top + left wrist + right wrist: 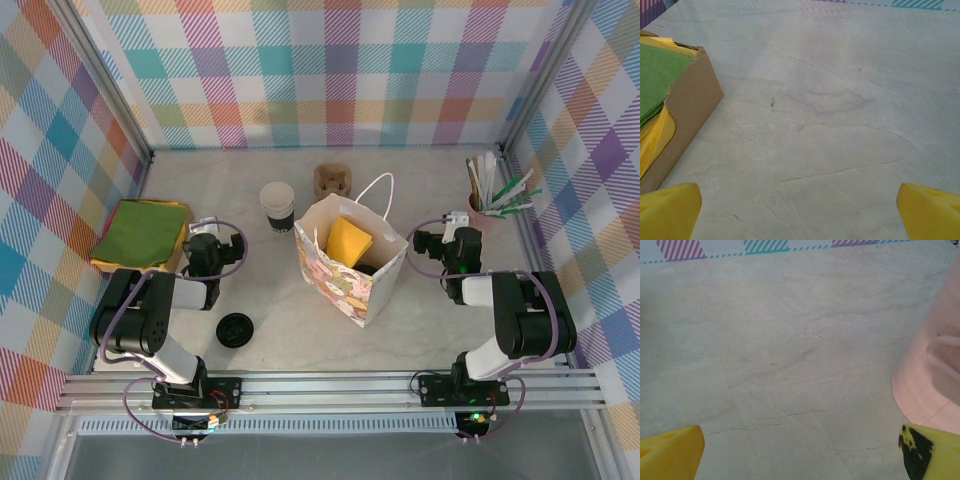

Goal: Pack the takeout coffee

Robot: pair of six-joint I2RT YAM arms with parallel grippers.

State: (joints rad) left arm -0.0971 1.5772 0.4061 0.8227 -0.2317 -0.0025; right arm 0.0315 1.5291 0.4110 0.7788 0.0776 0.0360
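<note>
The takeout coffee, a small white cup with a dark band round its lower half, stands upright on the marbled bench, just left of the far corner of the paper bag. Its top looks pale from above, and a flat black lid lies apart from it on the near side, left of the bag. The bag stands open in the middle with its white handle raised. A yellow thing leans inside it, with something dark beside that I cannot make out. The bag's front has a pastel print too small to read. Behind the bag sits a brown cardboard cup carrier. A box of green and yellow napkins lies at the left edge, and the left wrist view shows its cardboard wall close by. At the far right a pink holder is stuffed with stirrers and straws, and its base sits just beside the right hand. Both hands are spread wide and hold nothing. The left hand is low over bare bench between the napkin box and the cup, with nothing between it and the cup. The bag stands between the right hand and the cup.
</note>
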